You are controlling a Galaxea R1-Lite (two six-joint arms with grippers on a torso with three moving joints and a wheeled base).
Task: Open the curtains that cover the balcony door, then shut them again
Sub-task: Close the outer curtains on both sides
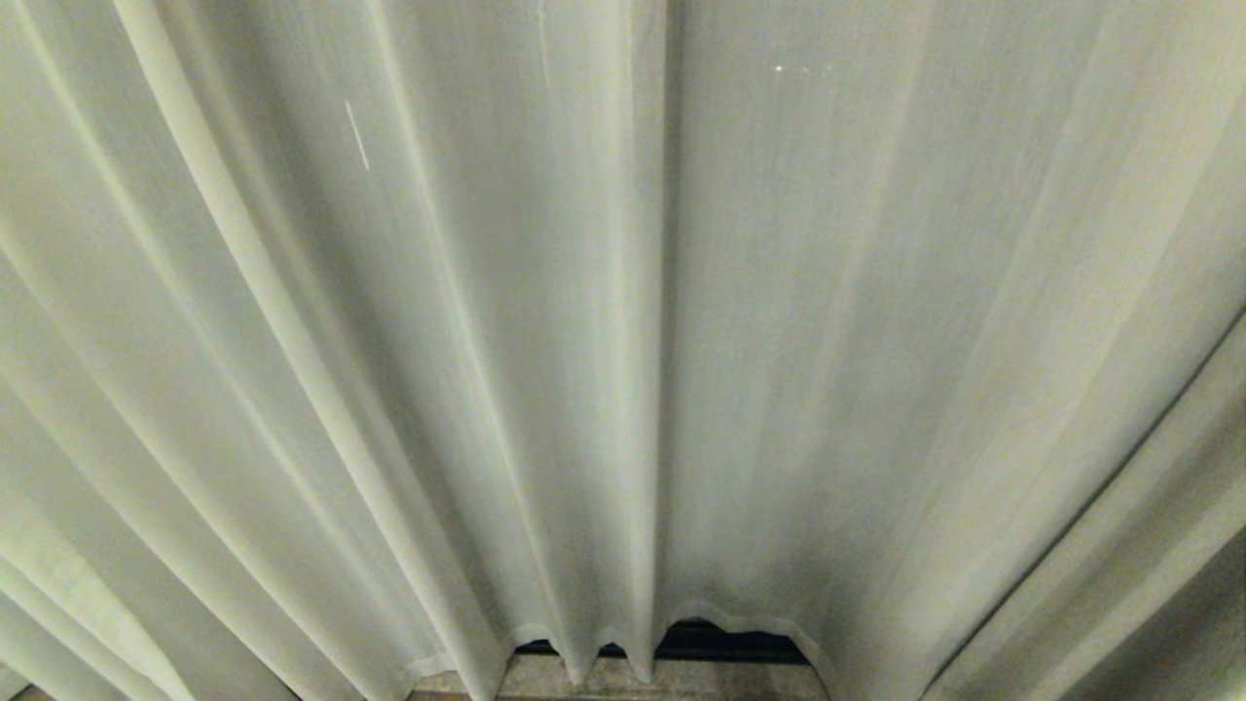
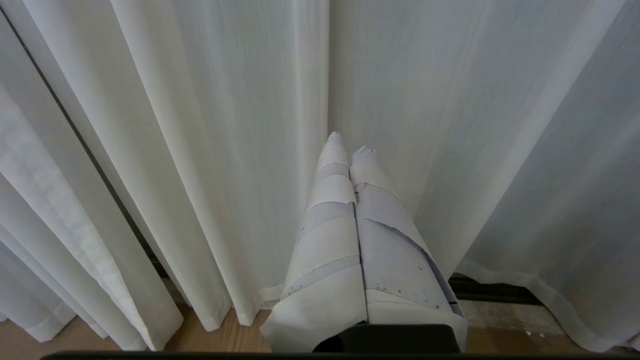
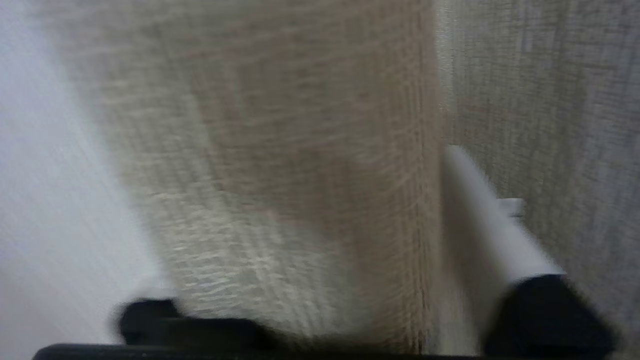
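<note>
across the whole head view the curtains (image 1: pixel 389 341) are seen hanging shut, filling the scene from left to right. a pale, thin sheer layer is shown in long vertical pleats that fan outward toward the near edge, and two panels are met at a seam (image 1: pixel 662 321) close to the middle. at the hem, a dark strip of door track (image 1: pixel 725 643) is glimpsed beneath a scalloped edge, with a worn threshold (image 1: pixel 662 677) just nearer; the balcony door itself is hidden behind the fabric. no container is shown in any view.

the left gripper (image 2: pixel 350 142) is held low in front of the sheer, close to the seam, its paper-wrapped fingers (image 2: pixel 332 200) pressed together and nothing held between them. wooden floor (image 2: pixel 215 337) is seen under the hem there.

the right gripper (image 3: pixel 320 215) is pushed up against a coarser cream-beige woven fold (image 3: pixel 280 175), which lies between its fingers; one white-wrapped finger (image 3: pixel 480 215) is seen to one side of that fold, and only the dark base of the other is visible. the jaws stand apart around the fabric, though whether it is already pinched cannot be told through the blur.
</note>
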